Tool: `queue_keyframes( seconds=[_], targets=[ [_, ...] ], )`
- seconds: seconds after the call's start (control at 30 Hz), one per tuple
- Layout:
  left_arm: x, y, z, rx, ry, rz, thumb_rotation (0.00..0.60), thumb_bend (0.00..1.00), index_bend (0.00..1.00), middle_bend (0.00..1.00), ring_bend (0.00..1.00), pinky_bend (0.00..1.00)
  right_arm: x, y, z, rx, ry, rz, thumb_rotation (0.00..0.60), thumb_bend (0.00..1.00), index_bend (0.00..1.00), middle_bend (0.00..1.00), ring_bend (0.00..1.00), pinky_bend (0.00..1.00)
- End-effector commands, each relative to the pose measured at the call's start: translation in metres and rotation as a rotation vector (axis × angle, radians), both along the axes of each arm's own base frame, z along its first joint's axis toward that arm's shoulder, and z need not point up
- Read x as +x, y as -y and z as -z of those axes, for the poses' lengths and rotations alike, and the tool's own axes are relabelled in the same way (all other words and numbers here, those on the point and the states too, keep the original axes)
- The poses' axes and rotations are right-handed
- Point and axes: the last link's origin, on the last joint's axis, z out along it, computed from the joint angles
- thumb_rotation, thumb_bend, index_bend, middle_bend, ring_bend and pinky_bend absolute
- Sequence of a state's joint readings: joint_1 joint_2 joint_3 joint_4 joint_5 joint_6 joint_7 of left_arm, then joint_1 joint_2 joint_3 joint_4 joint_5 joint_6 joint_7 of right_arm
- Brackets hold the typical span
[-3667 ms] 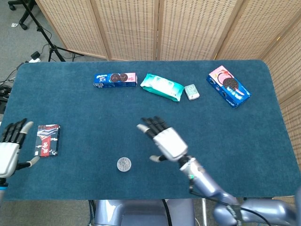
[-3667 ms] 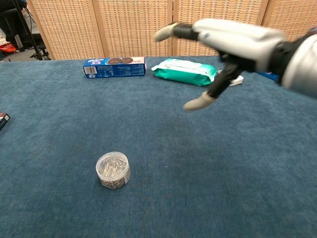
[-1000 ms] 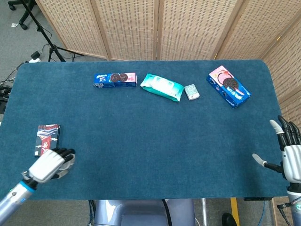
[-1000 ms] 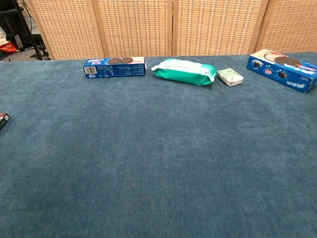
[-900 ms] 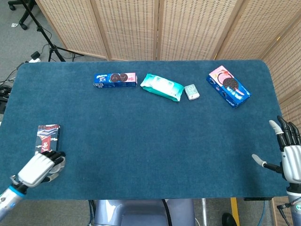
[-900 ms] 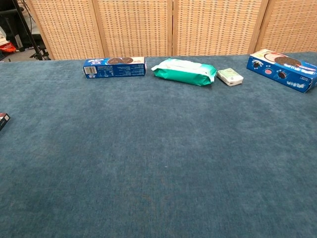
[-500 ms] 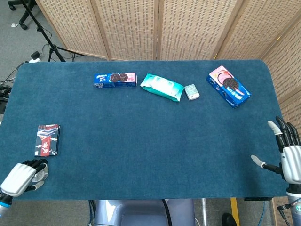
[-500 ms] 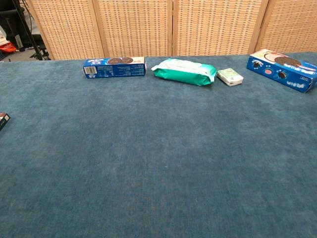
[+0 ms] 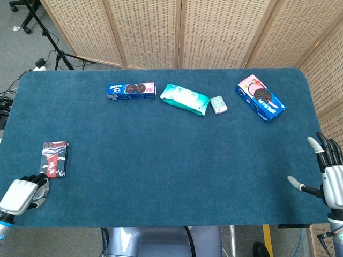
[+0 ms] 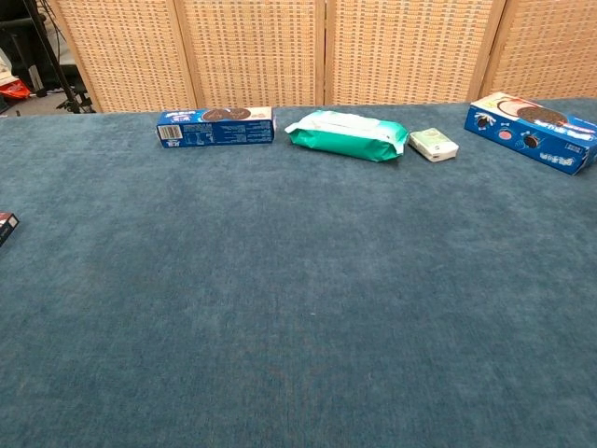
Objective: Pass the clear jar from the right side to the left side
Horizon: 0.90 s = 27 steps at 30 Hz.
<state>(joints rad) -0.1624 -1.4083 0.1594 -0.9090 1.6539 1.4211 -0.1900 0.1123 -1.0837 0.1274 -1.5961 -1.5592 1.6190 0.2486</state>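
**Jar at Near-Left Corner, in Left Hand**

The clear jar (image 9: pixel 42 188) shows only as a small glassy round edge, mostly hidden by fingers. The left hand (image 9: pixel 21 195) curls around it at the near-left corner of the blue counter (image 9: pixel 161 155), just near of the dark card pack (image 9: pixel 54 159). The right hand (image 9: pixel 328 174) hovers at the near-right edge, fingers spread, holding nothing, well apart from the jar.

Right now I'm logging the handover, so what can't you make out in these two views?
- Clear jar: head view, the left hand's curled fingers cover whatever it may hold.
- Both hands: outside the chest view.
- Right hand: head view, partly cut off by the right edge.
- Dark packet: chest view, cut off by the left edge.
- Small pale-green box: print too small.
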Motion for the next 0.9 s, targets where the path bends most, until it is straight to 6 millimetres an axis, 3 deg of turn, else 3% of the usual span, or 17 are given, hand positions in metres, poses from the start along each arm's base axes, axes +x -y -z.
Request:
queue_keyframes(
  seconds=[0.03,0.13,0.23,0.67,0.83,0.9],
  targets=[
    [-0.001,-0.002,0.002,-0.006,0.004,-0.012,0.6,0.31,0.39,0.22,0.25,0.53,0.001,0.0,0.001,0.003,-0.002,-0.001,0.6,0.0,0.07,0.0,0.0,0.0],
    [-0.002,0.0,0.002,-0.035,0.015,-0.024,0.6,0.15,0.16,0.03,0.05,0.41,0.001,-0.001,0.001,0.002,-0.003,0.0,0.6,0.0,0.07,0.0,0.0,0.0],
    [0.001,0.002,0.0,-0.035,0.041,-0.012,0.6,0.07,0.05,0.0,0.0,0.35,0.001,-0.001,0.001,0.005,-0.004,0.0,0.6,0.0,0.07,0.0,0.0,0.0],
    [0.009,0.005,-0.022,0.063,0.169,0.072,0.6,0.04,0.0,0.0,0.0,0.22,0.001,-0.001,0.0,0.006,0.003,-0.001,0.6,0.0,0.07,0.0,0.0,0.0],
    [0.007,0.006,-0.043,0.104,0.18,0.036,0.6,0.0,0.0,0.0,0.0,0.02,0.001,-0.002,0.0,0.006,0.004,-0.001,0.6,0.0,0.07,0.0,0.0,0.0],
    [0.008,0.007,-0.053,0.145,0.17,0.005,0.6,0.0,0.0,0.0,0.0,0.0,0.001,-0.002,0.0,0.007,0.005,-0.002,0.6,0.0,0.07,0.0,0.0,0.0]
  ],
)
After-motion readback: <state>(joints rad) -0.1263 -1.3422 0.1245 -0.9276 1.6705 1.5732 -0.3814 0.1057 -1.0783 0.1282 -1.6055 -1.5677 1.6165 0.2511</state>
